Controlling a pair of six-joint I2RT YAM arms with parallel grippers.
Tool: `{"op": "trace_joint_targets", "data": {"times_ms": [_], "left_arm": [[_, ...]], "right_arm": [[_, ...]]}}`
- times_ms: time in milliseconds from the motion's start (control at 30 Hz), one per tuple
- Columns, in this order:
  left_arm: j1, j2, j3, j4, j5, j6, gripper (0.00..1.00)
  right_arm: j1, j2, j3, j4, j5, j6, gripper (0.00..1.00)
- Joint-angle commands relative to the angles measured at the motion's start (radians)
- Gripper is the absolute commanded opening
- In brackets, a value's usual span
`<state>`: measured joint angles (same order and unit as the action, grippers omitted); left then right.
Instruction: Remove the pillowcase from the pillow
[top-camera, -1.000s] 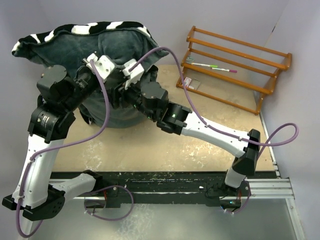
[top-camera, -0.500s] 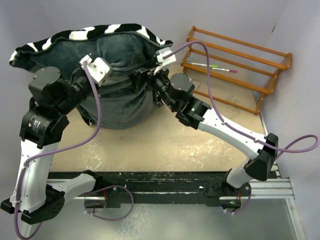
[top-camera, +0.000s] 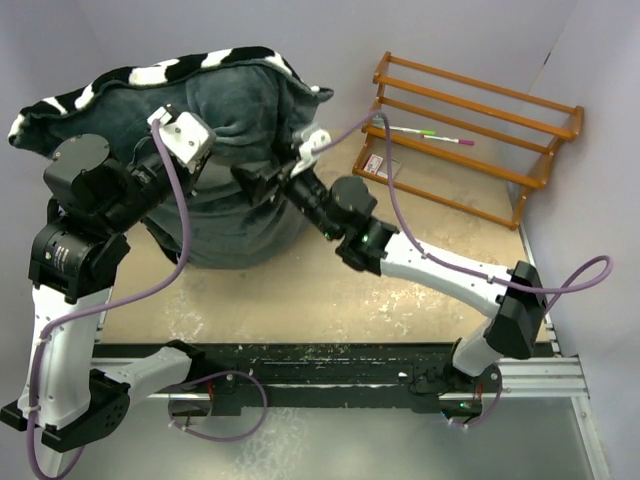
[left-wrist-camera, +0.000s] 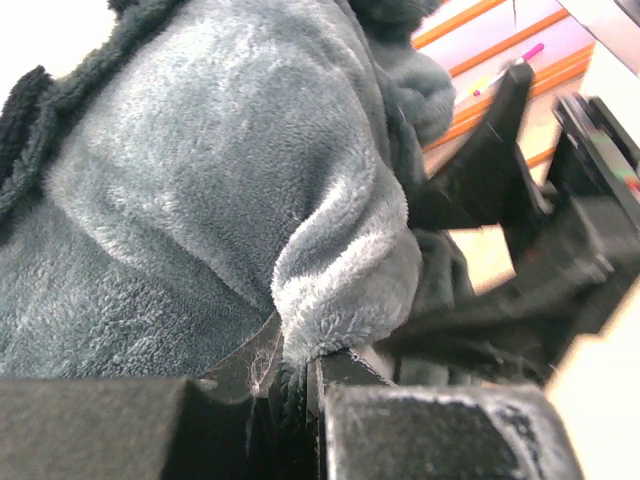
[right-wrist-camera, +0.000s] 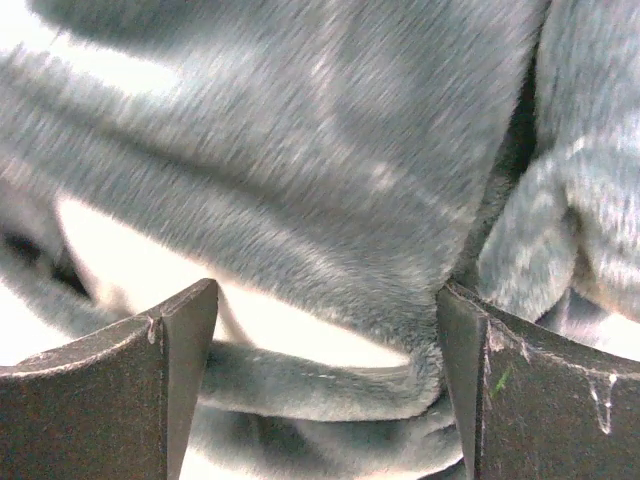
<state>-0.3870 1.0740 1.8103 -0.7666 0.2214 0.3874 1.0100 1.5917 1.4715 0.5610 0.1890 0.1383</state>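
Note:
The pillowcase (top-camera: 225, 100) is bunched up high at the back left, plush dark grey side toward me, with zebra stripes along its top edge. The pillow is hidden inside it in the top view. My left gripper (top-camera: 200, 160) is shut on a fold of the grey fabric (left-wrist-camera: 330, 300), pinched between its jaws (left-wrist-camera: 295, 375). My right gripper (top-camera: 255, 180) stands open against the cover's lower middle, just right of the left one. A loose grey fold (right-wrist-camera: 330, 385) lies between its spread fingers (right-wrist-camera: 325, 375). Pale patches behind that fold are too washed out to name.
A wooden rack (top-camera: 470, 130) stands at the back right with two markers (top-camera: 440, 135) on a shelf and a small packet (top-camera: 383, 165) under it. Purple cables loop over both arms. Bare tabletop (top-camera: 300, 290) lies in front of the bundle. Walls close in at the back and right.
The right gripper has opened wide and shifted a little to the right. The left arm, still gripping fabric, has moved only slightly.

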Motion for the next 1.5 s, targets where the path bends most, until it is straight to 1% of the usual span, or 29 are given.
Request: {"op": "trace_joint_targets", "data": {"times_ms": [0, 100, 267, 367, 500, 567, 633, 667, 733, 800, 900, 1100, 1200, 1267, 1467], "left_arm": [[-0.004, -0.012, 0.058, 0.183, -0.004, -0.033, 0.0], [-0.005, -0.006, 0.054, 0.18, -0.005, -0.039, 0.0], [-0.004, -0.004, 0.052, 0.174, 0.001, -0.062, 0.0], [-0.005, 0.002, 0.059, 0.17, -0.007, -0.063, 0.0], [-0.005, 0.007, 0.057, 0.165, -0.029, -0.059, 0.0], [-0.004, 0.009, 0.057, 0.162, -0.038, -0.062, 0.0], [-0.005, 0.01, 0.056, 0.162, -0.043, -0.066, 0.0], [-0.005, 0.008, 0.057, 0.161, -0.043, -0.069, 0.0], [-0.005, 0.005, 0.06, 0.157, -0.04, -0.07, 0.0], [-0.005, 0.0, 0.061, 0.151, -0.033, -0.071, 0.0], [-0.005, -0.007, 0.071, 0.131, -0.017, -0.071, 0.0], [-0.005, -0.018, 0.082, 0.107, -0.002, -0.074, 0.0], [-0.005, -0.021, 0.088, 0.099, 0.01, -0.082, 0.0], [-0.004, -0.02, 0.097, 0.09, 0.02, -0.088, 0.0], [-0.005, -0.016, 0.12, 0.063, 0.048, -0.091, 0.0]], "right_arm": [[0.118, -0.081, -0.203, 0.296, 0.146, -0.094, 0.86], [0.167, -0.108, -0.275, 0.382, 0.22, -0.175, 0.83], [0.209, -0.115, -0.268, 0.404, 0.275, -0.275, 0.8], [0.254, -0.112, -0.268, 0.446, 0.354, -0.349, 0.79], [0.364, -0.102, -0.294, 0.61, 0.471, -0.533, 0.79], [0.415, -0.083, -0.292, 0.672, 0.499, -0.61, 0.79], [0.443, -0.061, -0.281, 0.709, 0.509, -0.649, 0.78], [0.448, -0.052, -0.271, 0.702, 0.503, -0.646, 0.78], [0.447, -0.028, -0.232, 0.635, 0.45, -0.629, 0.79], [0.427, -0.01, -0.189, 0.597, 0.438, -0.621, 0.8], [0.369, -0.019, -0.129, 0.48, 0.364, -0.515, 0.8], [0.254, -0.014, -0.044, 0.305, 0.284, -0.363, 0.83], [0.199, -0.015, -0.044, 0.265, 0.263, -0.292, 0.85], [0.169, -0.015, -0.049, 0.248, 0.275, -0.263, 0.86], [0.119, -0.042, -0.12, 0.32, 0.38, -0.316, 0.9]]}}
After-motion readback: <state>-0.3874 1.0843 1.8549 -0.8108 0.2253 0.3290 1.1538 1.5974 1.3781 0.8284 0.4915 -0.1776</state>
